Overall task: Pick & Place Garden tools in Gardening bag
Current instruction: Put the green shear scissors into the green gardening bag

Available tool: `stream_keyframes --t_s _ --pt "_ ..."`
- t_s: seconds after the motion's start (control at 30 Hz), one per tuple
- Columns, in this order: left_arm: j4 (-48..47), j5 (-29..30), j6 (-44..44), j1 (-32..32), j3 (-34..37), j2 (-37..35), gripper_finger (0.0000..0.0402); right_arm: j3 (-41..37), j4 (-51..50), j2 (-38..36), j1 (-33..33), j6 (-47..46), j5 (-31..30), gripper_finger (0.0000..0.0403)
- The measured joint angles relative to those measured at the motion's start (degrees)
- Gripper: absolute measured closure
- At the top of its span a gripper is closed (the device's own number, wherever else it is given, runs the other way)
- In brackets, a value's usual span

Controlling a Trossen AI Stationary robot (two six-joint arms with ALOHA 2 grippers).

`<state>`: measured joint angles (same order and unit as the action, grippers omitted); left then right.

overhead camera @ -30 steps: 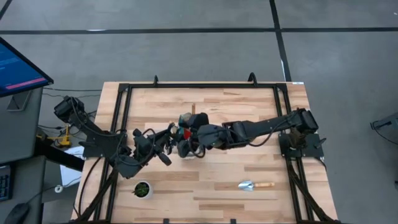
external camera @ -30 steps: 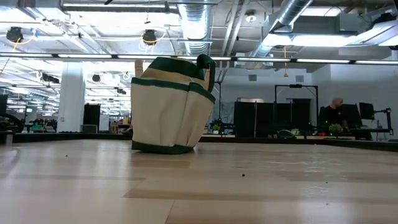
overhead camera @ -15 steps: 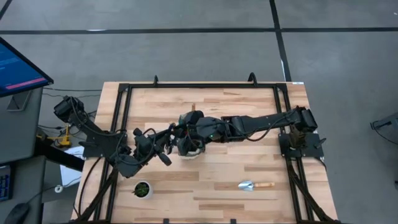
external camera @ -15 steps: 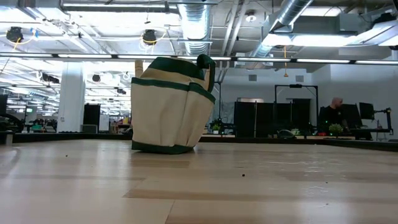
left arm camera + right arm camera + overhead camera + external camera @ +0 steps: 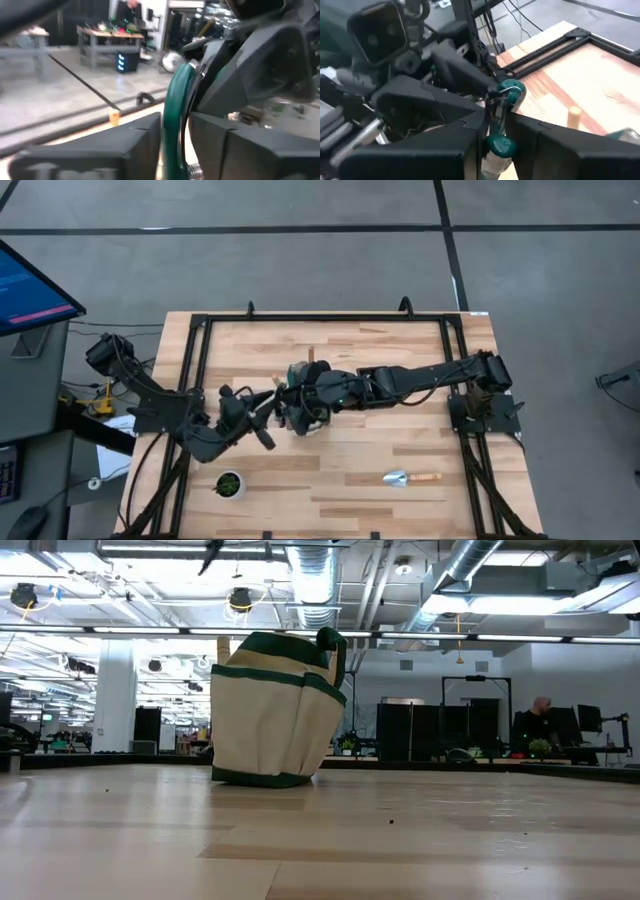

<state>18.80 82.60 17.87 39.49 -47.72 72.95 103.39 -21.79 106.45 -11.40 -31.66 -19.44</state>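
At mid-tabletop, I see both grippers meet over the gardening bag [image 5: 300,405]: right gripper [image 5: 496,131] pinches the green-handled pruning shears, left gripper [image 5: 175,130] straddles a green handle of the shears, grip unclear. One trowel [image 5: 410,477] lies near-right.

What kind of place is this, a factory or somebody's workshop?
Most likely a robotics lab in a big open industrial hall. Bare ceiling ducts run overhead, workbenches with equipment stand behind, and a wooden table carries two robot arms, a gardening bag and a trowel.
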Motion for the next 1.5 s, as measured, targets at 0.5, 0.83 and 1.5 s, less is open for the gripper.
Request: stream_keyframes --t_s 0.5,0.83,1.5 --pt "0.3 -14.5 -0.3 3.5 -0.1 -11.0 0.0212 0.0 -8.7 -7.2 -1.2 11.1 -2.2 0.0348" --pt "0.5 -22.8 0.6 8.1 -0.1 -17.4 0.0228 0.0 -10.8 -6.8 -10.4 27.2 -0.9 0.035" --pt "-0.4 -22.7 -8.0 25.2 0.0 -21.1 0.0397 -16.2 7.6 -6.8 -11.6 30.7 8.8 0.035"
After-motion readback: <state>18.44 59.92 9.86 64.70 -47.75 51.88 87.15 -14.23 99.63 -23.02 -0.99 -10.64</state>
